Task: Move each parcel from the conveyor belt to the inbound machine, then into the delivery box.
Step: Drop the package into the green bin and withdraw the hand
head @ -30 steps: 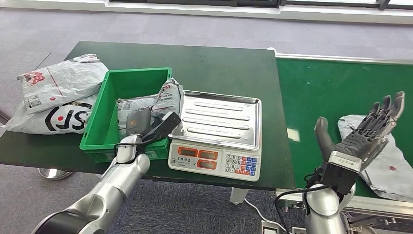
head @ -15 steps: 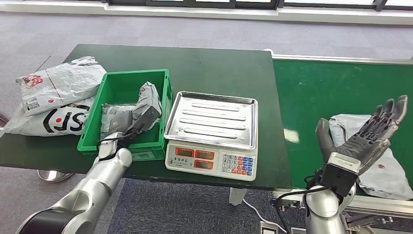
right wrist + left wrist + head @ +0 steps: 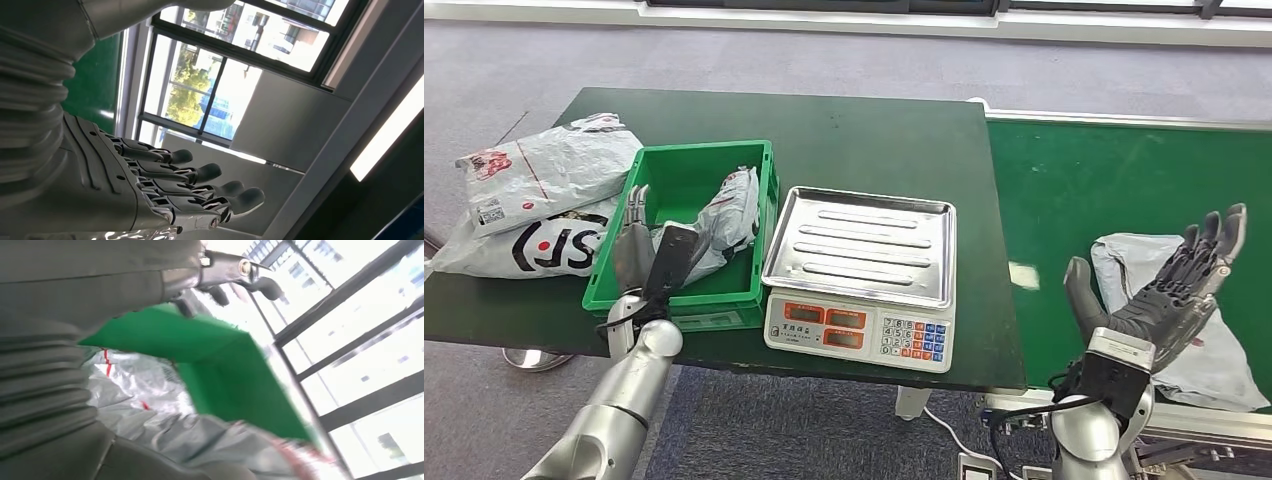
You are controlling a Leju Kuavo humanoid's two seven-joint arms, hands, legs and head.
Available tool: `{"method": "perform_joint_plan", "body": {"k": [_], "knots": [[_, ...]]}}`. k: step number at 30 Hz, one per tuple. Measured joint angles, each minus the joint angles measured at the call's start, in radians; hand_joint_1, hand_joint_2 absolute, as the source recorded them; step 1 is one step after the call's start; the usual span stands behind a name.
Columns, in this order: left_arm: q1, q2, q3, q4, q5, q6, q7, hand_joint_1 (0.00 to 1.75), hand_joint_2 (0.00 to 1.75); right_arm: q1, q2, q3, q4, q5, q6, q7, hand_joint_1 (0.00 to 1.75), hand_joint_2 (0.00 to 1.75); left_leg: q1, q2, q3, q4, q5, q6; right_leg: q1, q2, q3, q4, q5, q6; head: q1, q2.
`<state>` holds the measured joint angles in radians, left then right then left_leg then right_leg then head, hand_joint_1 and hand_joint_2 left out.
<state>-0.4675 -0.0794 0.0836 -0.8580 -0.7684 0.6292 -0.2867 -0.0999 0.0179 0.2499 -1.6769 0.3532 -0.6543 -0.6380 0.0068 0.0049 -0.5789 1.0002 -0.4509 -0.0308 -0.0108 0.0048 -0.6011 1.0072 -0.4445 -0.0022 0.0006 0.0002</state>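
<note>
We hold our left hand (image 3: 646, 262) upright and empty, fingers apart, at the green bin's (image 3: 686, 170) near wall, the parcel (image 3: 724, 215) just beside it inside; our right hand (image 3: 1164, 295) is spread empty too.

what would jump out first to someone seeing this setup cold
Probably the bright green plastic crate on the dark table, a crumpled grey parcel inside and the left hand at its near wall. Beside it sits a silver-trayed weighing scale. Over the green conveyor belt, the right hand is raised, fingers spread, in front of a flat grey parcel bag.
</note>
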Motion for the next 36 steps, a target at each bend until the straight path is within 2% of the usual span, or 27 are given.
{"method": "perform_joint_plan", "body": {"k": [6,13,15,19,23,26,28,34,36], "knots": [[0.093,-0.027,-0.034,-0.219,0.22,0.017,-0.192,0.0,0.0,0.003,0.0,0.0,0.0,-0.023,0.012,-0.023,0.0,1.75,-0.001,0.0,-0.001,0.001,-0.001,0.001,0.0,0.0,-0.001,0.0,0.0,0.0,0.0,0.0],[0.152,-0.04,-0.094,-0.375,0.326,0.0,-0.268,0.0,0.0,0.003,0.0,0.0,0.0,-0.035,0.017,-0.03,0.0,1.75,-0.001,0.0,-0.002,0.0,-0.001,0.001,0.0,-0.001,-0.001,0.0,-0.001,0.001,0.0,0.0],[0.168,-0.043,-0.114,-0.416,0.41,-0.066,-0.303,0.0,0.0,0.0,-0.001,0.0,0.001,-0.03,0.019,-0.023,0.0,1.75,-0.001,0.0,-0.002,0.0,-0.001,0.001,0.0,-0.001,-0.001,0.0,-0.001,0.001,0.0,0.0],[0.2,-0.047,-0.175,-0.484,0.663,-0.357,-0.305,0.0,0.0,-0.035,-0.017,-0.009,0.05,0.128,-0.008,0.064,0.0,1.75,-0.001,0.0,-0.002,0.001,-0.001,0.001,0.0,-0.001,-0.001,0.0,-0.001,0.001,0.0,0.0],[0.22,-0.048,-0.218,-0.499,0.756,-0.495,-0.307,0.0,1.75,-0.07,-0.031,-0.038,0.124,0.254,-0.029,0.114,0.0,1.75,-0.001,-0.001,-0.002,0.001,-0.001,0.001,0.0,-0.001,-0.001,0.0,0.0,0.001,0.0,0.0],[0.231,-0.049,-0.237,-0.499,0.804,-0.62,-0.301,0.0,1.75,-0.101,-0.039,-0.094,0.205,0.385,-0.038,0.196,0.0,1.75,-0.001,-0.001,-0.002,0.001,-0.001,0.001,-0.001,-0.001,-0.001,0.0,0.0,0.001,0.0,0.0],[0.241,-0.052,-0.253,-0.497,0.807,-0.672,-0.302,0.0,1.75,-0.132,-0.048,-0.148,0.285,0.396,-0.037,0.231,0.0,1.75,-0.001,-0.002,-0.003,0.001,-0.001,0.001,-0.001,-0.002,-0.001,0.0,0.0,0.001,0.0,0.0],[0.258,-0.056,-0.277,-0.495,0.785,-0.71,-0.3,0.0,1.75,-0.197,-0.081,-0.3,0.501,0.461,0.005,0.395,0.0,1.75,-0.002,-0.003,-0.003,0.002,-0.001,0.002,-0.001,-0.003,-0.001,0.0,0.0,0.001,0.0,0.0],[0.258,-0.057,-0.283,-0.492,0.776,-0.73,-0.294,0.0,1.75,-0.209,-0.092,-0.337,0.557,0.515,0.032,0.499,0.0,1.75,-0.001,-0.004,-0.003,0.002,-0.001,0.002,-0.001,-0.004,-0.002,0.0,-0.001,0.001,0.0,0.0]]}}
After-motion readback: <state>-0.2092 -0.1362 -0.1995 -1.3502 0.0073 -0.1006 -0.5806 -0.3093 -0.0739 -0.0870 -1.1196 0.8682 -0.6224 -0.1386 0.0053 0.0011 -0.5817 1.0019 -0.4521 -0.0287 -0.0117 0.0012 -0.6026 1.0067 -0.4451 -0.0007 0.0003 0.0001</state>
